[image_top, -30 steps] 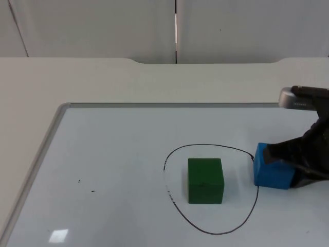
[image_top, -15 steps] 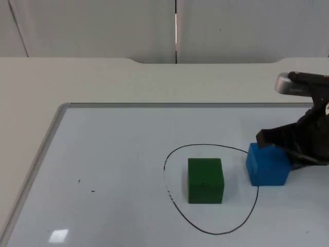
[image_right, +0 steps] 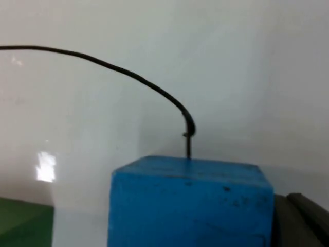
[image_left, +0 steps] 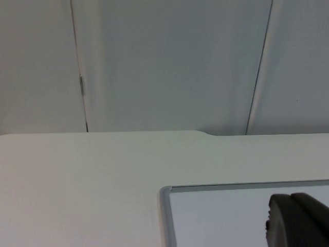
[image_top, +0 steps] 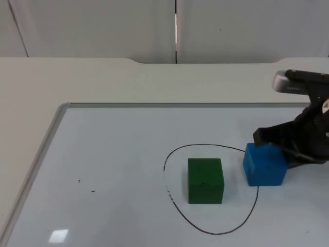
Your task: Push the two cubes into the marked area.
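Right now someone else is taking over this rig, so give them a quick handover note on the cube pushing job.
Right gripper: pressed against the blue cube's right side, at the right edge of the drawn outline.
Left gripper: waiting raised, well back from the board's far left corner.
Green cube: inside the marked area. Done.
Blue cube: straddling the outline's right edge, only partly in.
Left to do: push the blue cube leftward until it sits fully inside, beside the green one.

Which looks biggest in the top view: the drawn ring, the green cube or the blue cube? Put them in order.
1. The drawn ring, easily the biggest; the green cube sits inside it.
2. The green cube and the blue cube look about alike; I won't rank them.
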### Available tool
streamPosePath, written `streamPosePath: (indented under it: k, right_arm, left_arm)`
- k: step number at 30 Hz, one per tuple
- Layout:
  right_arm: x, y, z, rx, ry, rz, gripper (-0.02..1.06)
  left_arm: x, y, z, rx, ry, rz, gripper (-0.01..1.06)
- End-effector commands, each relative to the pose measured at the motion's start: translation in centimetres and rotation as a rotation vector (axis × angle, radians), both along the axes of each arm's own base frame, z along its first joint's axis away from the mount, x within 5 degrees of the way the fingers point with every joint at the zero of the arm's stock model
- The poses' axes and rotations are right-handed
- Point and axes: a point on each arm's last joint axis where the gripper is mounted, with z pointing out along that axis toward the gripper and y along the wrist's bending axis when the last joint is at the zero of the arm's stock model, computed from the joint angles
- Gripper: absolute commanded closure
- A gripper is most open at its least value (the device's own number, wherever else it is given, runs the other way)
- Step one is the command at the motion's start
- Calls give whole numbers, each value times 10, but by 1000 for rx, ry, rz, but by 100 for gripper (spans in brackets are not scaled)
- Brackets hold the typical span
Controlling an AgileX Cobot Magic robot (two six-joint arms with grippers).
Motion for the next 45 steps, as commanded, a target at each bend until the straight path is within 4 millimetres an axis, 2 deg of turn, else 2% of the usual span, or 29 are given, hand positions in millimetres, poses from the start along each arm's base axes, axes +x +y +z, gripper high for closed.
streamPosePath:
  k: [1,10,45]
  right_arm:
    - [1,4,3,10,-21,2,104]
    - [-2,14,3,19,-39,28,104]
    - [-4,23,5,54,-54,4,104]
  left_arm:
    - [-1,-1,0,-7,-6,-2,105]
    - [-1,-1,0,-8,-6,-3,105]
    - [-1,-1,0,-9,-7,-4,105]
